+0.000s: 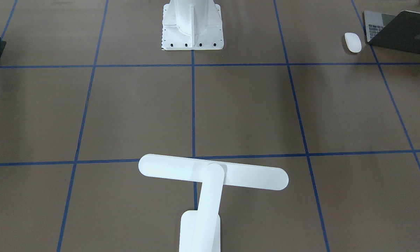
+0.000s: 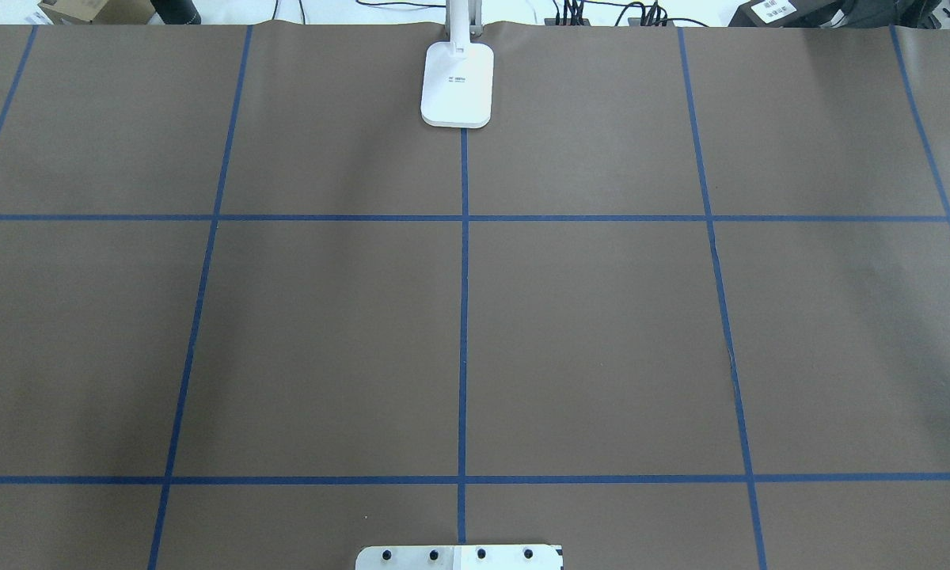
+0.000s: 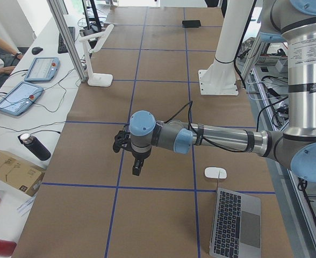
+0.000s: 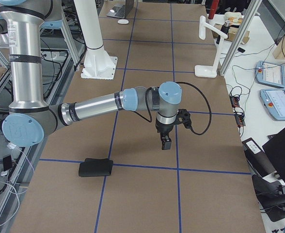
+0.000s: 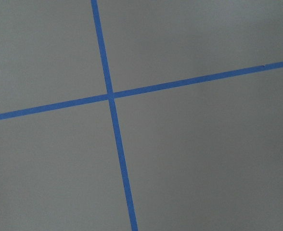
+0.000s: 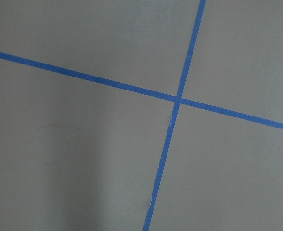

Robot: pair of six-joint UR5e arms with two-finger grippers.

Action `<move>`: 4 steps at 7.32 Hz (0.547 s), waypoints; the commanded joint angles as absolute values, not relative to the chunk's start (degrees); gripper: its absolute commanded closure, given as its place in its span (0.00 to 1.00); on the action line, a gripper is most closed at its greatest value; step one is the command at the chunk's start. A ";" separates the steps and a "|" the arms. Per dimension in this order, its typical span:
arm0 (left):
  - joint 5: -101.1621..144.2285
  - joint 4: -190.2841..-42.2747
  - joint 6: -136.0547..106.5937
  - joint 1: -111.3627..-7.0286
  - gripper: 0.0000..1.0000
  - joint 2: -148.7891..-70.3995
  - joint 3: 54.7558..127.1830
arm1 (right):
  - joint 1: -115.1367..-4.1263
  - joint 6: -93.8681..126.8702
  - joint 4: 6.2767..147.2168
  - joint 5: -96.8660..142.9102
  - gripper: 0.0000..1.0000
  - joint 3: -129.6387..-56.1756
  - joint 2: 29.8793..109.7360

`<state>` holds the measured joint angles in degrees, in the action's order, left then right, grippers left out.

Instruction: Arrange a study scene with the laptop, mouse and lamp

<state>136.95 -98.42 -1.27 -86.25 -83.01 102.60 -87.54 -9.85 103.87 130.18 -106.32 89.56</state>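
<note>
lamp (image 1: 213, 172): on the counter (image 2: 602, 332), middle of far edge, straight across from pedestal (image 1: 192, 24)
laptop (image 1: 402, 31): counter's left end, on robot's side
mouse (image 1: 352, 42): just beside laptop, on its pedestal side, not touching
pad (image 4: 95, 167): counter's right end, well apart from the others

The silver, blue-jointed left arm (image 3: 222, 138) and right arm (image 4: 94, 108) stretch level across mid-frame. The black left gripper (image 3: 137, 171) and right gripper (image 4: 166, 144) hang downward, jaws unreadable.

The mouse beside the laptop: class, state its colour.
White, plain and unpatterned; the mouse shows best in the exterior front-facing view.
</note>
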 commanded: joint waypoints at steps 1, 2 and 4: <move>136.59 -98.27 -1.32 -86.22 0.00 -84.80 101.96 | -87.54 -9.49 103.71 131.47 0.01 -106.96 90.08; 136.67 -98.52 -1.41 -86.22 0.00 -84.03 101.95 | -87.37 -9.67 103.28 131.83 0.01 -106.18 89.83; 136.76 -98.44 -1.32 -86.22 0.01 -84.02 102.49 | -87.36 -9.76 102.92 136.13 0.01 -106.34 89.65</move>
<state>136.88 -98.49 -1.41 -86.23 -84.03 102.78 -87.40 -9.71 103.09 134.15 -106.14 89.93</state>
